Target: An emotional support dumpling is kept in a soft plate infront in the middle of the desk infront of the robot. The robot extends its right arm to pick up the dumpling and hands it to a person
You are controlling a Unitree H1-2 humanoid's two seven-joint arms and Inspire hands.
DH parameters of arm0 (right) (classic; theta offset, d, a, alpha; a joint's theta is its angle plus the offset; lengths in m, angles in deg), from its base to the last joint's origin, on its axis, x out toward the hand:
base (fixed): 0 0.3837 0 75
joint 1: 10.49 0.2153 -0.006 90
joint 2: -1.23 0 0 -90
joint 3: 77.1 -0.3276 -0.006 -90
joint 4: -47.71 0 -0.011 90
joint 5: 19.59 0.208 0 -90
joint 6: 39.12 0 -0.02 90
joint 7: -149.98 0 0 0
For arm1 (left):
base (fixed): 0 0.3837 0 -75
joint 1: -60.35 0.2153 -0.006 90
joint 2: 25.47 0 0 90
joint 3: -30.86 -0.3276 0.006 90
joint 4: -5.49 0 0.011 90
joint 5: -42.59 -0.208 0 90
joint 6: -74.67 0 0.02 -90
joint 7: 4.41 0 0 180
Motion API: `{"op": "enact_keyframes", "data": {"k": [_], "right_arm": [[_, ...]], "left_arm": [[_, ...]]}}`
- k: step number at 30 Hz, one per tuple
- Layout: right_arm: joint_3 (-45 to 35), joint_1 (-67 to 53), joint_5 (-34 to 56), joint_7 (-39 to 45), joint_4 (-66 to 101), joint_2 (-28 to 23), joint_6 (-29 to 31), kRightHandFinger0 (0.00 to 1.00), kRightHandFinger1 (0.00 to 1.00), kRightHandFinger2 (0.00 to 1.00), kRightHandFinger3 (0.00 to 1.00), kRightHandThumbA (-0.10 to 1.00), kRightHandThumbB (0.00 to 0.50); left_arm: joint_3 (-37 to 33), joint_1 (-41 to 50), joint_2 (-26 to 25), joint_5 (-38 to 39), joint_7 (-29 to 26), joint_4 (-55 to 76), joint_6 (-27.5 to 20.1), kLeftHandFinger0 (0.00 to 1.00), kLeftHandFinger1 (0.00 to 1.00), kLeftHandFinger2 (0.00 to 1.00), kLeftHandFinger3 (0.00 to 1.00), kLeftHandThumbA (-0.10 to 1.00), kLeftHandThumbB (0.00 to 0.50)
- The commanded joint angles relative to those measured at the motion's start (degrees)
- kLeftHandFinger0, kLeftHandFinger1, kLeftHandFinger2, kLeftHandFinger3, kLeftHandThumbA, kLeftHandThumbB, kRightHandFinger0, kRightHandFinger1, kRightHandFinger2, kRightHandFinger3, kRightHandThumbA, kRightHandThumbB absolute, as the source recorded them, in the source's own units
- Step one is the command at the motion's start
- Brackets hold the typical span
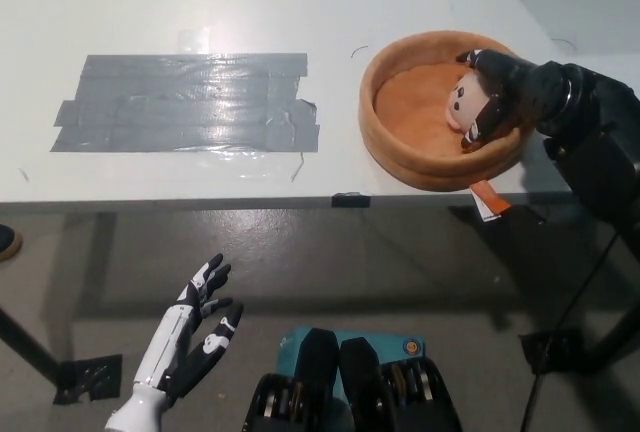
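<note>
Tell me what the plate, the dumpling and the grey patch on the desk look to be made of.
Plate: likely soft foam or fabric, matte orange-brown; its thick rounded rim shows no shine.
Dumpling: seemingly plush, pale pink and matte, with a small printed face; the right hand covers much of it.
Grey patch: overlapping strips of duct tape, glossy, wrinkled, catching glare.

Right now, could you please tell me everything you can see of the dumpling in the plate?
The dumpling is a small, soft-looking, pale pinkish plush with dark face marks on its left-facing side. It sits inside the round orange-brown plate, toward its right side. The black right hand wraps over it from the right, fingers curled on top and in front, hiding most of it. Whether it is lifted off the plate floor cannot be told.
</note>
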Motion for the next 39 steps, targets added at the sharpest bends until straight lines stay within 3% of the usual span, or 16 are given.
{"op": "enact_keyframes", "data": {"k": [1,8,9,10,12,13,14,16,17,18,20,23,32,33,34,39], "right_arm": [[0.40,3.39,-1.20,1.52,-2.17,-0.32,0.76,1.00,1.00,1.00,1.00,0.93,0.468],[0.50,3.53,-0.83,3.01,-5.56,0.61,0.83,1.00,1.00,1.00,1.00,0.80,0.423],[0.53,3.29,-0.81,2.97,-5.60,0.55,1.48,1.00,1.00,1.00,1.00,0.61,0.341],[0.38,3.09,-0.71,2.56,-5.90,0.59,2.10,1.00,1.00,1.00,1.00,0.53,0.345],[0.05,2.20,-1.06,0.42,-5.20,0.45,3.03,0.98,1.00,1.00,1.00,0.04,0.258],[0.14,1.93,-1.36,-0.31,-5.03,0.37,3.59,0.97,1.00,1.00,1.00,-0.05,0.274],[0.03,1.26,-1.84,-2.36,-4.41,0.11,4.86,0.67,0.78,0.80,0.82,-0.10,0.246],[-0.52,-0.12,-2.13,-4.90,-3.05,-0.21,6.05,0.15,0.34,0.45,0.53,-0.10,0.216],[-0.97,-0.50,-2.06,-5.84,-3.14,-0.12,6.23,0.09,0.37,0.55,0.62,-0.10,0.204],[-1.50,-0.51,-1.89,-7.17,-4.25,0.06,6.98,0.20,0.59,0.80,0.77,-0.10,0.177],[-2.27,-0.51,-1.64,-8.94,-5.47,0.27,8.04,0.20,0.73,1.00,0.95,-0.10,0.183],[-3.16,-0.36,-1.51,-10.95,-6.51,0.54,8.80,0.27,0.91,1.00,1.00,-0.10,0.177],[-7.27,-1.15,-0.85,-16.53,-1.93,0.20,13.12,0.23,0.82,1.00,1.00,-0.10,0.206],[-7.62,-0.53,-1.27,-16.72,-1.25,0.13,12.35,0.40,0.92,1.00,1.00,-0.10,0.197],[-8.47,-0.46,-0.82,-16.74,-0.13,0.14,12.24,0.43,0.94,1.00,1.00,-0.10,0.209],[-13.05,1.05,0.62,-15.65,9.62,-0.51,10.11,0.25,0.80,1.00,1.00,-0.10,0.186]], "left_arm": [[0.36,-0.59,-0.69,-0.27,0.55,0.95,-1.79,0.90,1.00,1.00,1.00,0.69,0.298],[0.29,-1.03,-0.80,-0.77,0.44,0.72,-1.79,0.89,1.00,1.00,1.00,0.70,0.296],[0.31,-1.02,-0.77,-0.64,0.48,0.75,-1.77,0.89,1.00,1.00,1.00,0.70,0.296],[0.33,-1.00,-0.73,-0.58,0.48,0.83,-1.70,0.89,1.00,1.00,1.00,0.70,0.296],[0.29,-1.01,-0.76,-0.69,0.52,0.87,-1.55,0.89,1.00,1.00,1.00,0.70,0.298],[0.28,-1.03,-0.79,-0.76,0.51,0.80,-1.56,0.89,1.00,1.00,1.00,0.70,0.299],[0.30,-1.27,-0.86,-0.83,0.53,0.74,-1.51,0.89,1.00,1.00,1.00,0.70,0.299],[0.31,-1.27,-0.88,-0.93,0.52,0.86,-1.44,0.89,1.00,1.00,1.00,0.70,0.298],[0.34,-1.25,-0.83,-1.01,0.45,0.83,-1.47,0.89,1.00,1.00,1.00,0.70,0.298],[0.43,-1.44,-0.79,-0.70,0.52,0.65,-1.72,0.89,1.00,1.00,1.00,0.70,0.298],[0.42,-1.57,-0.83,-0.78,0.59,0.63,-1.56,0.89,1.00,1.00,1.00,0.70,0.299],[0.45,-1.59,-0.86,-0.63,0.72,0.80,-1.23,0.90,1.00,1.00,1.00,0.71,0.298],[0.53,-1.99,-0.84,-0.81,0.49,0.08,-1.97,0.90,1.00,1.00,1.00,0.71,0.294],[0.57,-2.55,-0.87,-0.66,0.60,0.02,-1.73,0.90,1.00,1.00,1.00,0.71,0.293],[0.61,-2.77,-0.87,-0.60,0.64,0.04,-1.49,0.90,1.00,1.00,1.00,0.71,0.293],[0.70,-4.84,-0.75,-0.50,0.61,-0.49,-1.25,0.90,1.00,1.00,1.00,0.71,0.291]]}}
